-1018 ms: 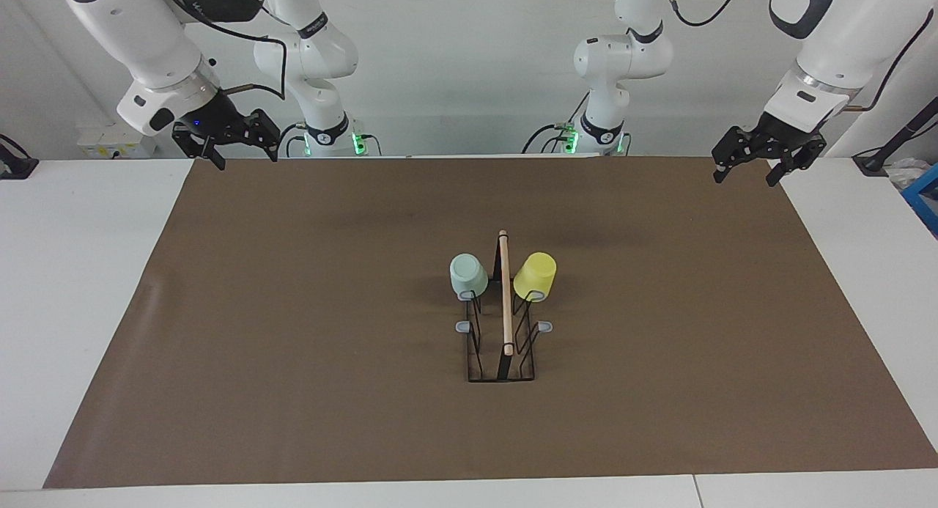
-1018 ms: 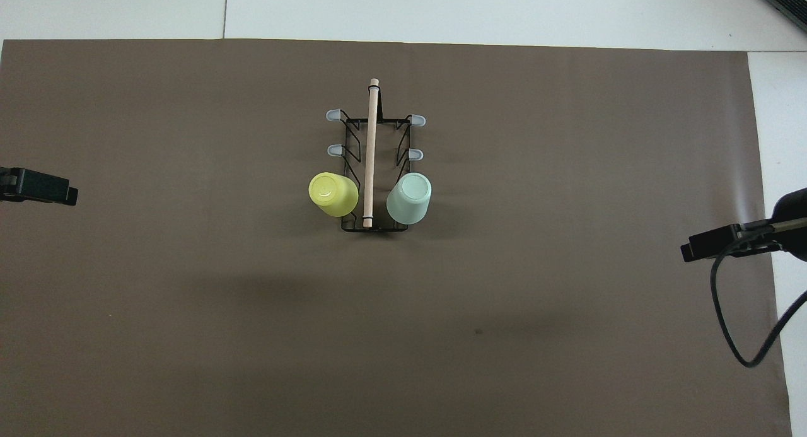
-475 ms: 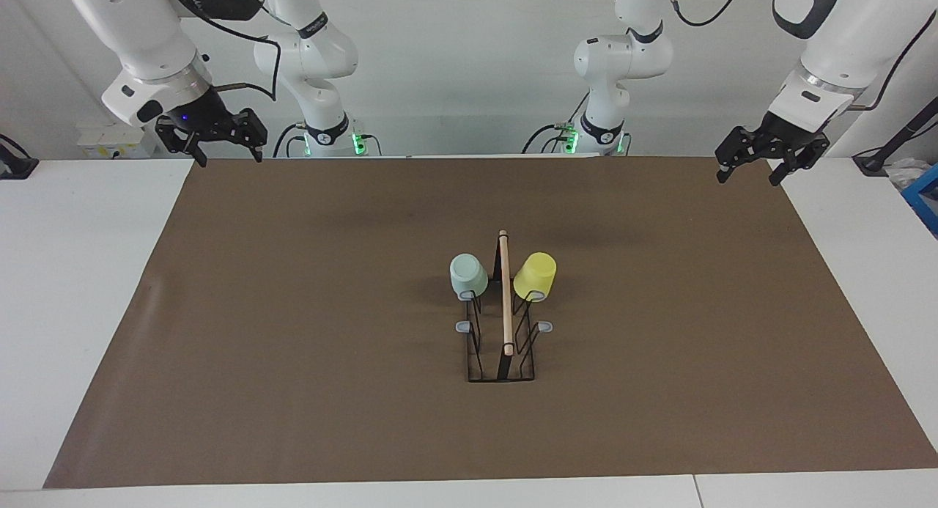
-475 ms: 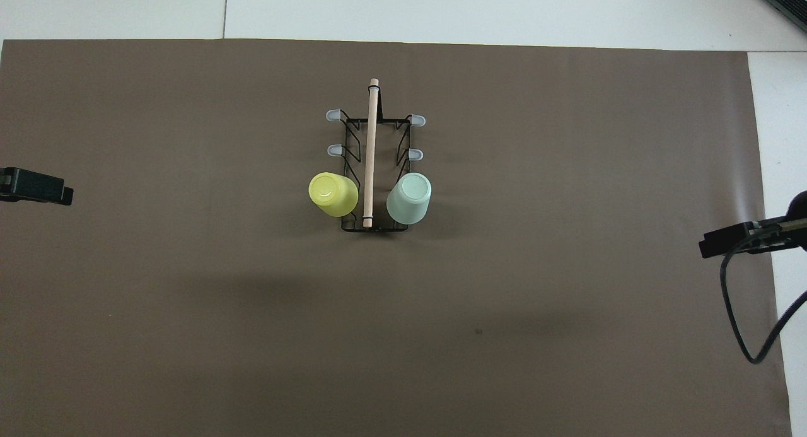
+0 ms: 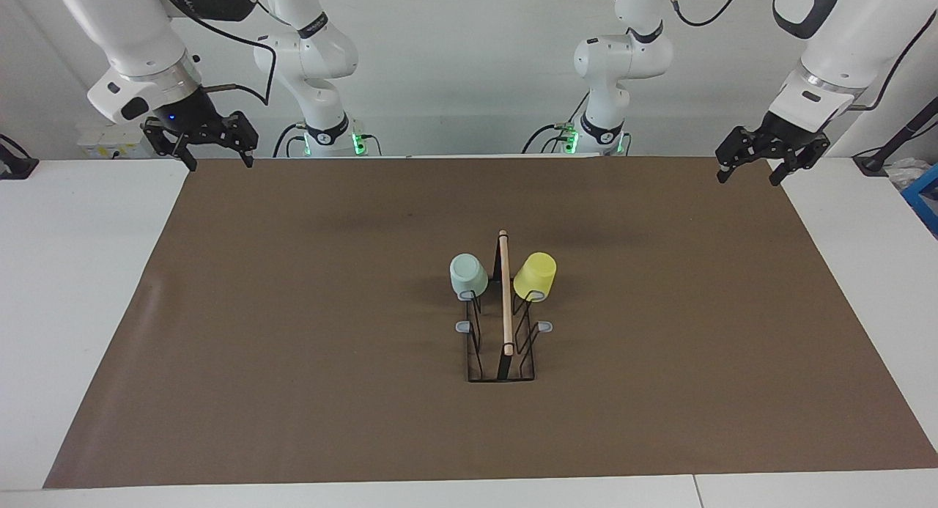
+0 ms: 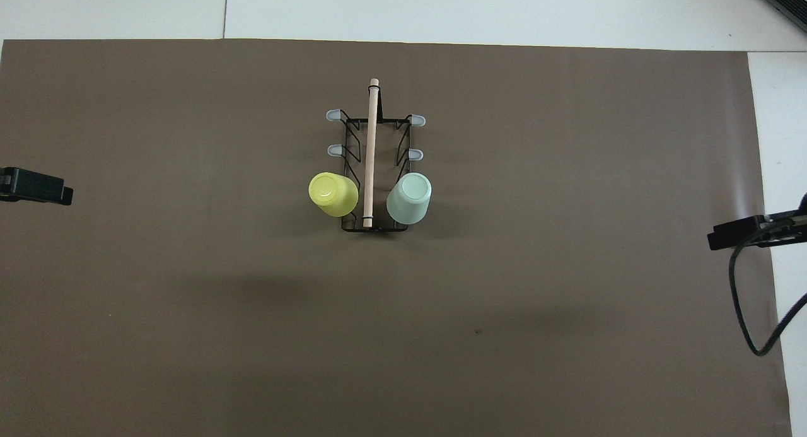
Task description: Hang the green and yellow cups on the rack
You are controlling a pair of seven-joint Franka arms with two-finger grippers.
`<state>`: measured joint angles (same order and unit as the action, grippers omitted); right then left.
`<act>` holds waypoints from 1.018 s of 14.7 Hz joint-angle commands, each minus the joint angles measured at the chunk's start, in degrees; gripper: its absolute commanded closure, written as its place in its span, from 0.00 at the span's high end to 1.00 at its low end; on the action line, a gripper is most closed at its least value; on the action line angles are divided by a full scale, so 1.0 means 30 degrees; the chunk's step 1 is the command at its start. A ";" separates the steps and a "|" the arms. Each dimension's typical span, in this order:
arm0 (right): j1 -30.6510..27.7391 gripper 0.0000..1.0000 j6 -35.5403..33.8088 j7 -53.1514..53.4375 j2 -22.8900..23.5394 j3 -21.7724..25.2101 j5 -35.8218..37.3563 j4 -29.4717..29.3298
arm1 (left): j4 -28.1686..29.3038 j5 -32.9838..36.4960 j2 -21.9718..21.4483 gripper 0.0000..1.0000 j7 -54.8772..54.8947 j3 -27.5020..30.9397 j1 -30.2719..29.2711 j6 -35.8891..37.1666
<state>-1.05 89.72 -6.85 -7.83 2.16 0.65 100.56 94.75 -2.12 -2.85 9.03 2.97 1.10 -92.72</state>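
Green (image 5: 468, 275) and yellow cups (image 5: 536, 275) on rack (image 5: 502, 347), well apart from both released tools (image 5: 746, 171) (image 5: 218, 156).

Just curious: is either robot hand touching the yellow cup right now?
Apart. The facing view shows the yellow cup hanging on the rack mid-table, while the left hand and right hand hover open over the mat's corners.

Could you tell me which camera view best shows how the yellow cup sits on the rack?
The facing view: the yellow cup hangs upside down on a peg of the rack, clear of the mat. The overhead view shows mainly the cup's base beside the wooden rod.
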 commanded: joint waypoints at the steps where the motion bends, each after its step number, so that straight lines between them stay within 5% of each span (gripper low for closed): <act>1: 0.0028 1.00 0.0298 0.0232 -0.0173 -0.0103 0.0339 0.0082 | 0.0321 -0.0291 -0.0310 1.00 0.0271 -0.0024 -0.0162 -0.0323; 15: 0.0204 1.00 0.0737 0.0349 -0.0173 -0.0250 0.0016 -0.0327 | 0.0291 -0.0204 -0.0251 1.00 0.0271 -0.0082 -0.0103 -0.0470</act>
<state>-0.36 91.32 -6.85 -7.84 1.73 0.65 100.13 94.75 -2.12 -2.85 9.03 2.83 1.10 -93.00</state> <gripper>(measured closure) 0.000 0.000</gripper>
